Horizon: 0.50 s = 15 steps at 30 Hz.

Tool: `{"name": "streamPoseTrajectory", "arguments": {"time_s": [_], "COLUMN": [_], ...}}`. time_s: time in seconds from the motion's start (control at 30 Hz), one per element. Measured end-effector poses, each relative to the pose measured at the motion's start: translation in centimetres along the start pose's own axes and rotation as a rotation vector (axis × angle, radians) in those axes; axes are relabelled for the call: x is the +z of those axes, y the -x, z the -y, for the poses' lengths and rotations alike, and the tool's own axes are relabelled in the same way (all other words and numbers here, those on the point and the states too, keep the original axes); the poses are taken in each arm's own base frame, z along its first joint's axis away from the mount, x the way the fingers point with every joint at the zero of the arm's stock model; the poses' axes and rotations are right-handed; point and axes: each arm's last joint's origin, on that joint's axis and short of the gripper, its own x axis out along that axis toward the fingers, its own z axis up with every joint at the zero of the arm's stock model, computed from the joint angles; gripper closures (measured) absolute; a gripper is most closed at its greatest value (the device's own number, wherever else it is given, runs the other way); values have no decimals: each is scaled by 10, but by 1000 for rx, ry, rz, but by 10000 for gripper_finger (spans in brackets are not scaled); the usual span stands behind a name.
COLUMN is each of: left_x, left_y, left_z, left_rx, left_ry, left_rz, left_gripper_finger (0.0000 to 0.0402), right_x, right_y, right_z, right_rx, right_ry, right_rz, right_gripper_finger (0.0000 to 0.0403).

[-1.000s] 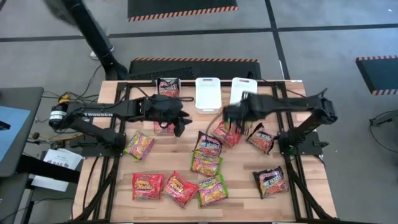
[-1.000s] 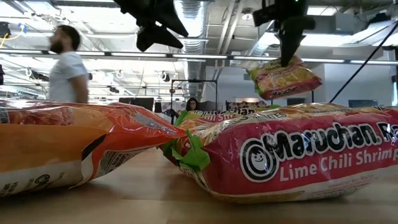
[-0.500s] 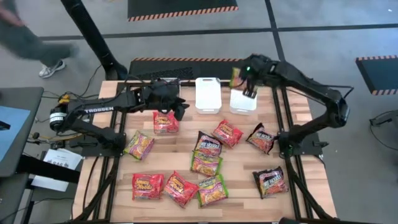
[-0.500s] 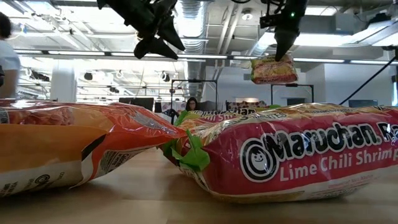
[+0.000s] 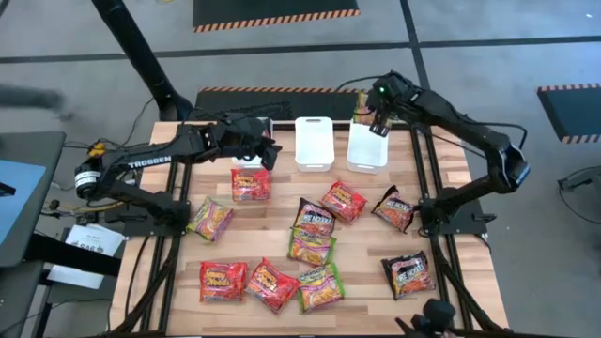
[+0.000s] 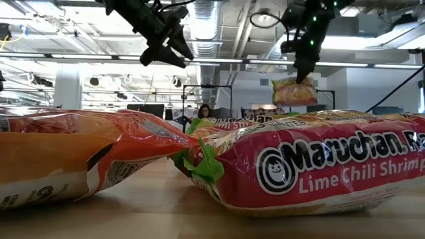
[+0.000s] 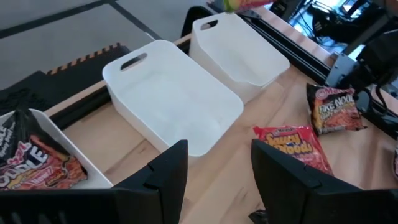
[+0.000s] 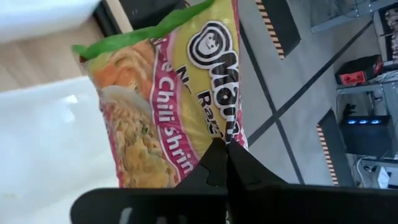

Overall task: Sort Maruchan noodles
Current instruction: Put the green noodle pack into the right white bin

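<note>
Since the earlier frames the right arm has carried its green packet from mid-table up to the far bin, and the left arm has pulled back toward the upper left.

High view: right gripper (image 5: 376, 127) sits upper centre-right, over the near-top edge of the right white bin (image 5: 368, 150). Green packet (image 5: 362, 110) is only a sliver beside the wrist. Left gripper (image 5: 269, 152) hangs by the left bin (image 5: 254, 127), just above a red packet (image 5: 250, 183). Middle bin (image 5: 314, 143) is between them. The other packets (image 5: 310, 249) lie scattered lower centre on the table (image 5: 451, 235).

Low view: green packet (image 6: 295, 91) dangles from the right gripper (image 6: 303, 74) at upper right, in the air. Left gripper (image 6: 174, 52) at upper left carries nothing.

Left wrist view: left fingers (image 7: 163, 177) stand apart with nothing between them; middle bin (image 7: 171, 99) straight ahead, a dark packet (image 7: 34, 165) in the left bin at lower left.

Right wrist view: jaws pinched together on the packet's edge, right gripper (image 8: 225, 158); green packet (image 8: 177, 99) hangs long axis away from the fingers, white bin wall (image 8: 50, 143) right beside it.

Judgement: the drop turns on the packet hanging inside the bin's rim, not over the edge. The right arm is the one on it.
</note>
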Motion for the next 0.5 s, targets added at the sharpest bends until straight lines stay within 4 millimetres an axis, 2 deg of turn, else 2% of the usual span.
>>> {"name": "streamPoseTrajectory", "arguments": {"time_s": [0.3,0.5], "left_x": [2,2], "left_y": [0,0], "left_z": [-1,-1], "left_rx": [4,6], "left_ry": [-14,-21], "left_rz": [19,19], "left_gripper_finger": [239,239], "right_x": [-13,-16], "right_y": [-25,-40], "right_z": [-20,-25], "right_rx": [7,18], "right_ry": [27,28], "right_rz": [-14,-34], "right_gripper_finger": [399,399]}}
